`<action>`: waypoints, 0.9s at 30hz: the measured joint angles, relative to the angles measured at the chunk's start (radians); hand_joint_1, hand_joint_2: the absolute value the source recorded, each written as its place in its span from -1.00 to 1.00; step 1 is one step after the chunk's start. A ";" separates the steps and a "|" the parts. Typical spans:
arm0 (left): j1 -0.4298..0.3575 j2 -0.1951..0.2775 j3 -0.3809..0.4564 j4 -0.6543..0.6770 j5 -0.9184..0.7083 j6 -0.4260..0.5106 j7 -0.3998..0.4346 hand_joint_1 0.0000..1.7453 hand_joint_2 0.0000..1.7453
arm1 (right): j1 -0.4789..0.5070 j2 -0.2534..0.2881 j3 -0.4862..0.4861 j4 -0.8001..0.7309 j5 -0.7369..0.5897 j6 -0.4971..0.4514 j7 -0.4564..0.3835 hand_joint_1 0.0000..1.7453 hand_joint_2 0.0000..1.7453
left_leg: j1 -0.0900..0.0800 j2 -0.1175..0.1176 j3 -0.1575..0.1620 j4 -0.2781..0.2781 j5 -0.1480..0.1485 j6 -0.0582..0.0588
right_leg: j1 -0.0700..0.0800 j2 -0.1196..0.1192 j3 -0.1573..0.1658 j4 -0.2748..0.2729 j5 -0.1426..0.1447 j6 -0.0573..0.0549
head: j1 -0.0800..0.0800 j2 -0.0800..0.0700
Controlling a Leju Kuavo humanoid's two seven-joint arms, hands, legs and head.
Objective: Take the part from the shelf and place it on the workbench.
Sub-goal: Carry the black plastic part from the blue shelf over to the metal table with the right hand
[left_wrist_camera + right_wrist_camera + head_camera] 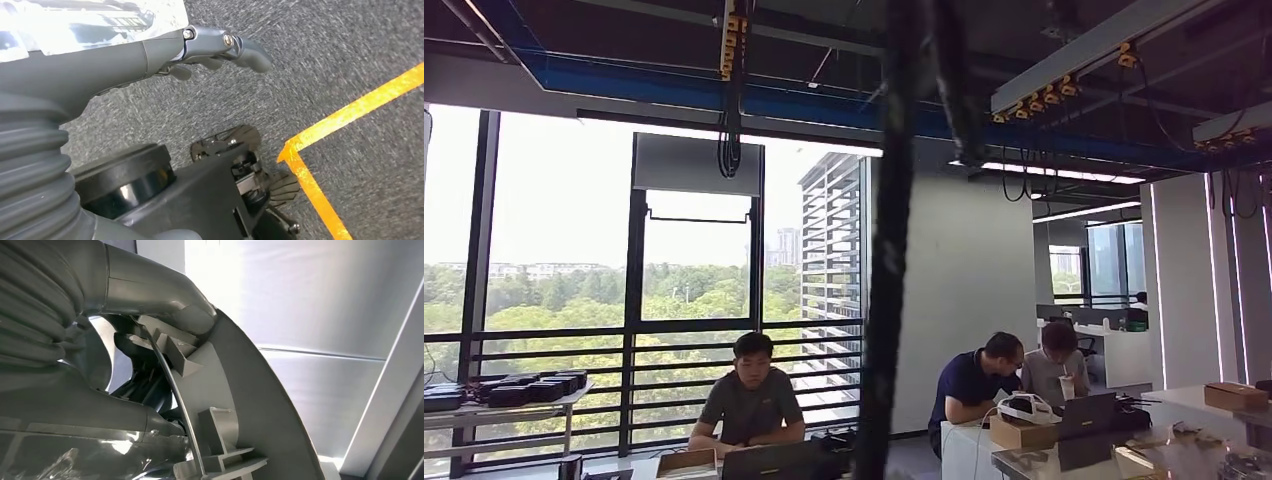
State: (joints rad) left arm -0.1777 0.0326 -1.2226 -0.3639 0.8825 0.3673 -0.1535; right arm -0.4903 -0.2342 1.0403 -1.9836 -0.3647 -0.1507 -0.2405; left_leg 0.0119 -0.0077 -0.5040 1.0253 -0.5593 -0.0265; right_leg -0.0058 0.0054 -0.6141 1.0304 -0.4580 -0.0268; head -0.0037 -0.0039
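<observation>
The right hand [150, 385] holds the part [240, 410], a big grey curved piece of plastic with little ribs and tabs along its inner side. The thick thumb lies over the top edge of the part and the darker fingers [145, 390] sit behind it, so the part is pinched between them. The part is up in the air in the hand, with a pale wall [320, 305] and bright light behind it.

The left hand [210, 50] hangs down over the floor. Its fingers are a little bent and apart, and nothing is in it. Under it is grey carpet [325, 50] with a bright orange tape line [350, 110] that makes a corner.

Farther out, the head view looks across a big office room. A dark pole [889, 250] stands blurry right in the middle. Behind it are tall windows [694, 270] with green trees and a tall building outside. A person in a grey shirt [749, 400] sits at a desk with a laptop near the window. Two more people [1014, 375] sit close together at a white table [1184, 400] on the right, looking down. On that table are a brown box [1234, 395], a laptop and a white cup. On the far left a small table [504, 405] holds some black cases.
</observation>
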 joint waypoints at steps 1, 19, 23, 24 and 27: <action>-0.001 0.000 0.000 0.000 0.000 0.000 0.000 -1.00 1.00 | -0.001 0.000 0.000 0.000 0.000 0.000 0.000 1.00 1.00 | 0.000 0.001 -0.013 0.033 -0.017 -0.005 | -0.003 -0.001 0.009 -0.005 -0.003 -0.006 | 0.002 0.000; 0.003 0.006 0.000 0.000 0.001 0.001 -0.002 -1.00 1.00 | -0.002 -0.001 -0.001 0.001 0.000 0.001 0.000 1.00 1.00 | 0.001 0.002 -0.064 -0.014 0.081 0.046 | -0.002 -0.002 -0.038 0.210 -0.157 0.038 | 0.003 0.000; 0.007 0.006 0.000 0.000 0.001 0.000 -0.002 -1.00 1.00 | 0.002 -0.002 0.000 0.001 0.000 0.001 0.001 1.00 1.00 | 0.005 0.001 -0.027 -0.013 0.051 0.038 | -0.010 -0.003 -0.083 0.188 -0.051 0.046 | -0.003 0.000; 0.007 0.006 0.000 0.000 0.001 0.000 -0.002 -1.00 1.00 | 0.002 -0.002 0.000 0.002 0.000 0.001 0.001 1.00 1.00 | 0.005 0.000 -0.016 -0.013 0.041 0.033 | -0.010 -0.004 -0.062 0.126 -0.010 0.044 | -0.003 0.000; 0.004 0.006 0.000 0.000 0.000 -0.001 -0.003 -1.00 1.00 | 0.001 -0.003 0.000 0.003 0.000 0.002 0.004 1.00 1.00 | 0.002 0.001 -0.007 -0.013 0.021 0.015 | -0.006 -0.003 -0.015 0.020 0.010 0.028 | -0.001 0.000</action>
State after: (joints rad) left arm -0.1738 0.0388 -1.2222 -0.3638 0.8830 0.3665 -0.1562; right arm -0.4897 -0.2370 1.0402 -1.9801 -0.3646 -0.1486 -0.2367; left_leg 0.0135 -0.0069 -0.5108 1.0123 -0.5382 -0.0120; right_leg -0.0117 0.0023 -0.6294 1.0503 -0.4478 0.0013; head -0.0049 -0.0040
